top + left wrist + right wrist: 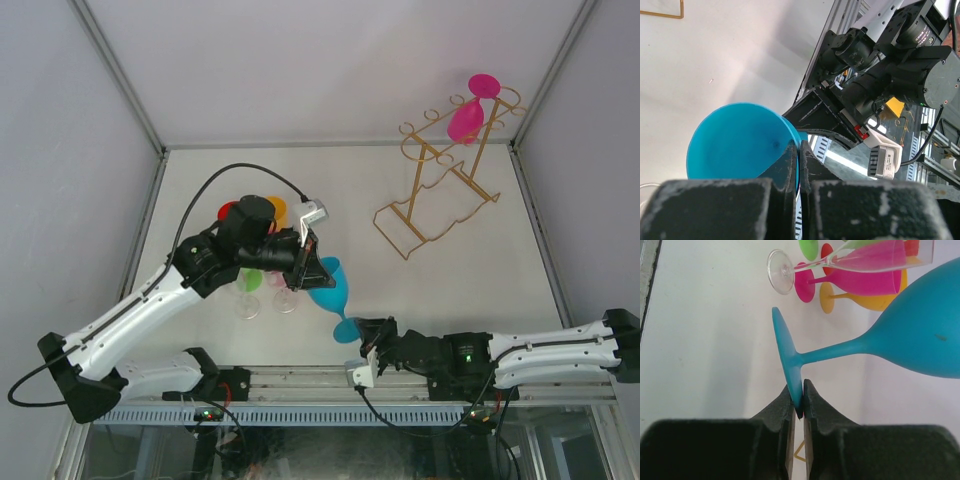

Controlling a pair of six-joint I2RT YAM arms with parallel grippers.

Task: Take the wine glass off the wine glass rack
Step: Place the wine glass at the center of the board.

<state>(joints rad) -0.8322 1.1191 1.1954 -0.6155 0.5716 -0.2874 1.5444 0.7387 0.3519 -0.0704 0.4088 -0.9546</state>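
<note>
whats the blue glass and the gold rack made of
The blue glass looks like plastic: opaque and matte, with no sharp glints. The gold rack seems to be thin metal wire bent into loops, with a gold-coloured finish, though painted wire cannot be ruled out.

Wine glass [466,120] on rack [440,172], far right

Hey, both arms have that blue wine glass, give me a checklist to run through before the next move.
1. Left gripper shut on the rim of the opaque blue wine glass: ok.
2. Right gripper shut on its round foot: ok.
3. Glass upright: not ok, it is tilted between the arms.
4. Clearance from the coloured glasses standing beside it: cannot tell.
5. Gold wire rack emptied: not ok, a pink glass hangs on it.
</note>
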